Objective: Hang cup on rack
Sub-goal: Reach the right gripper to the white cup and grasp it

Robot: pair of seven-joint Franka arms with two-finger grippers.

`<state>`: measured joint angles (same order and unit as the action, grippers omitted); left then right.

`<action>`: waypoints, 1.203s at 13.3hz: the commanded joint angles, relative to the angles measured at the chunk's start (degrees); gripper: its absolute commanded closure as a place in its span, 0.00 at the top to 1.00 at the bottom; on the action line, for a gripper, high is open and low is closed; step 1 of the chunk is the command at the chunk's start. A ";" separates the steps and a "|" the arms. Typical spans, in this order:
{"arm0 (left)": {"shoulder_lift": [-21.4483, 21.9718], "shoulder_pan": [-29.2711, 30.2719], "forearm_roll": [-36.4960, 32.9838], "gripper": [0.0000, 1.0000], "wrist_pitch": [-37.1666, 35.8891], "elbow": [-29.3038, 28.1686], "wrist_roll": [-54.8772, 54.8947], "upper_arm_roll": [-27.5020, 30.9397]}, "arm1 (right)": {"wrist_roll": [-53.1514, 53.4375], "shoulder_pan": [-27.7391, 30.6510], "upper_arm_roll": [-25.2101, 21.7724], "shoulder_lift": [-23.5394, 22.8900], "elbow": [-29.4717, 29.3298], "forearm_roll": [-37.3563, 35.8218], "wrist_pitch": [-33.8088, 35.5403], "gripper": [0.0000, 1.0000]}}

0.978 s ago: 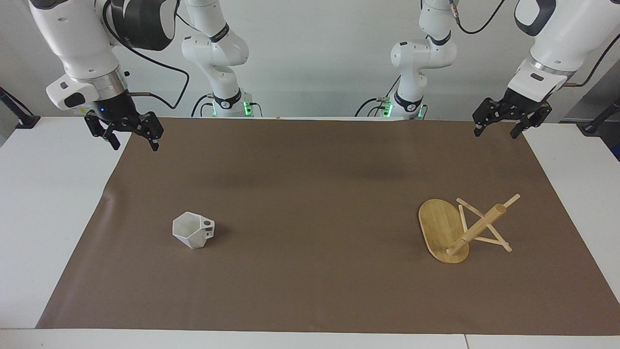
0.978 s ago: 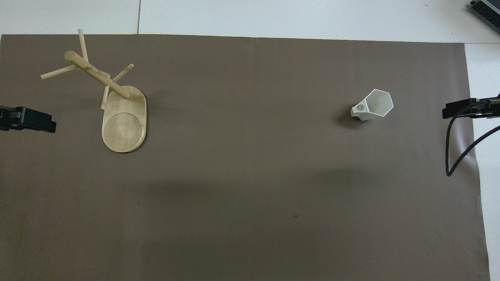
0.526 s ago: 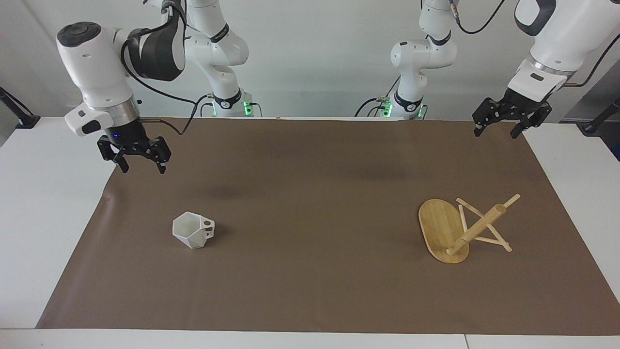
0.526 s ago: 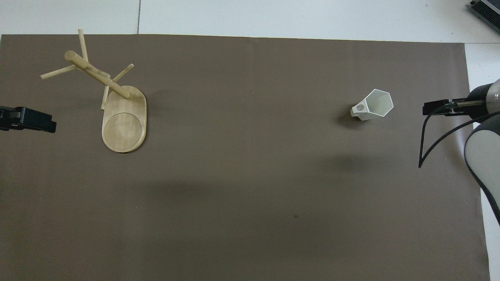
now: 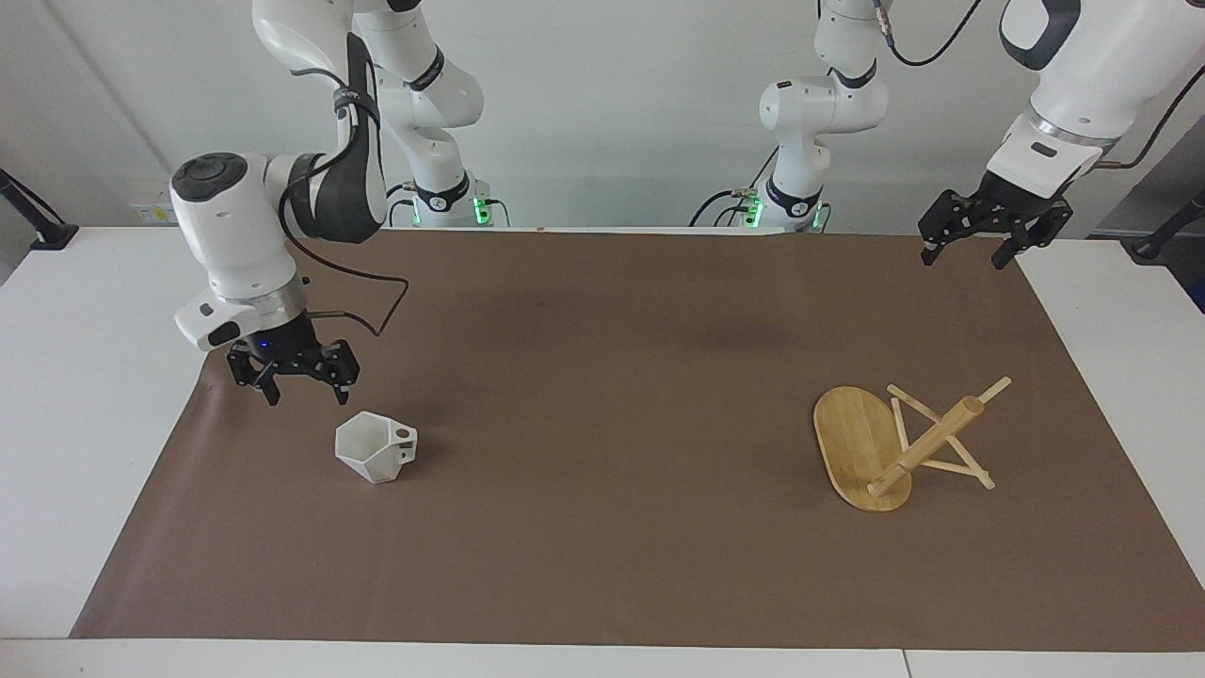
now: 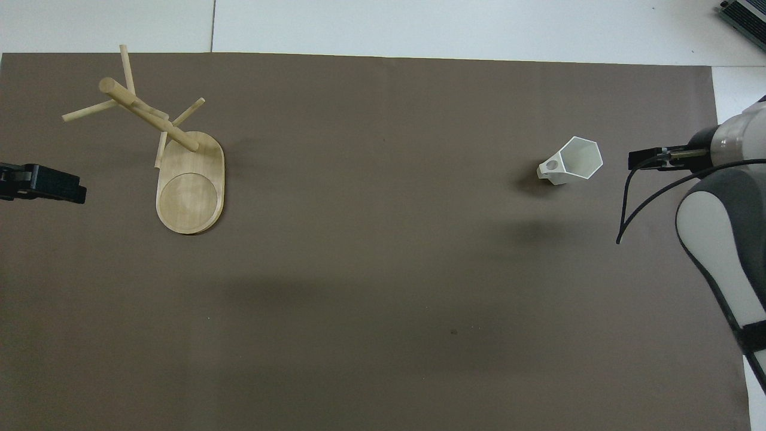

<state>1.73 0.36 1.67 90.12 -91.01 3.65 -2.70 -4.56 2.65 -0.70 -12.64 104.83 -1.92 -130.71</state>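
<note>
The white faceted cup (image 5: 375,449) (image 6: 571,160) stands on the brown mat (image 5: 602,565) with its hexagonal mouth up and its pierced handle turned toward the rack. My right gripper (image 5: 294,384) (image 6: 641,160) hangs open well above the mat, to the side of the cup on the right arm's end, without touching it. The bamboo rack (image 5: 899,443) (image 6: 179,161) stands upright on its oval base toward the left arm's end, its pegs bare. My left gripper (image 5: 974,250) (image 6: 42,182) waits open and empty in the air over the mat's edge by that end.
The brown mat covers most of the white table (image 5: 85,395). A black cable (image 5: 362,301) loops from the right wrist above the mat. A dark device corner (image 6: 745,15) lies on the table's corner farthest from the robots.
The right arm has swung in and come down from the mat's corner near its base to well above the mat beside the cup. Cup, rack and left arm have not moved.
</note>
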 commanded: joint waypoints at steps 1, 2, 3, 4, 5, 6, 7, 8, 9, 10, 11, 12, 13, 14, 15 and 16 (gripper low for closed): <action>1.61 0.69 -0.70 1.00 0.23 -1.80 0.92 -0.38 | 1.22 0.42 0.87 -2.29 -0.06 -0.28 -4.10 1.00; 1.61 0.69 -0.70 1.00 0.23 -1.71 0.92 -0.38 | 1.40 0.42 0.87 -3.52 -0.06 -0.28 -5.77 1.00; 1.61 0.69 -0.70 1.00 0.23 -1.80 0.92 -0.38 | 1.40 0.42 0.87 -4.23 -0.06 -0.28 -7.09 1.00; 1.61 0.69 -0.70 1.00 0.23 -1.71 0.92 -0.38 | 1.40 0.42 0.87 -4.76 -0.06 -0.28 -7.28 1.00; 1.61 0.69 -0.70 1.00 0.23 -1.80 0.92 -0.38 | 1.48 0.42 0.87 -5.20 0.02 -0.28 -7.45 1.00; 1.61 0.69 -0.70 1.00 0.23 -1.80 0.92 -0.38 | 1.57 0.42 0.87 -5.64 0.46 -0.28 -7.98 1.00; 1.61 0.69 -0.70 1.00 0.23 -1.80 0.92 -0.38 | 1.75 0.42 0.87 -6.08 0.72 -0.28 -8.76 1.00; 1.61 0.69 -0.70 1.00 0.23 -1.80 0.92 -0.38 | 1.84 0.42 0.87 -6.52 1.16 -0.28 -9.21 1.00; 1.61 0.69 -0.70 1.00 0.23 -1.80 0.92 -0.38 | 1.84 0.42 0.87 -6.70 1.51 -0.28 -9.47 1.00; 1.61 0.69 -0.70 1.00 0.23 -1.71 0.92 -0.38 | 1.84 0.42 0.96 -6.61 2.13 -0.28 -9.39 1.00; 1.61 0.69 -0.70 1.00 0.23 -1.80 0.92 -0.38 | 1.92 0.42 0.87 -6.44 2.66 -0.19 -9.30 1.00; 1.61 0.69 -0.70 1.00 0.23 -1.80 0.92 -0.38 | 2.62 0.42 0.87 -6.26 3.01 -0.19 -8.95 1.00; 1.61 0.69 -0.70 1.00 0.23 -1.80 0.92 -0.38 | 3.41 0.51 0.96 -6.17 3.10 -0.19 -8.34 1.00; 1.61 0.69 -0.70 1.00 0.23 -1.80 0.92 -0.38 | 3.51 0.51 0.87 -6.08 3.19 -0.19 -7.38 1.00; 1.61 0.69 -0.70 1.00 0.23 -1.71 0.92 -0.38 | 3.59 0.60 0.87 -6.00 3.19 -0.19 -6.84 1.00; 1.61 0.69 -0.70 1.00 0.23 -1.71 0.92 -0.38 | 3.59 0.60 0.87 -6.00 3.19 -0.19 -6.75 1.00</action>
<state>1.73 0.36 1.67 90.12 -91.01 3.65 -2.70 -2.38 2.65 -0.39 -19.66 106.88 -1.91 -138.03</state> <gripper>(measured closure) 0.000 0.000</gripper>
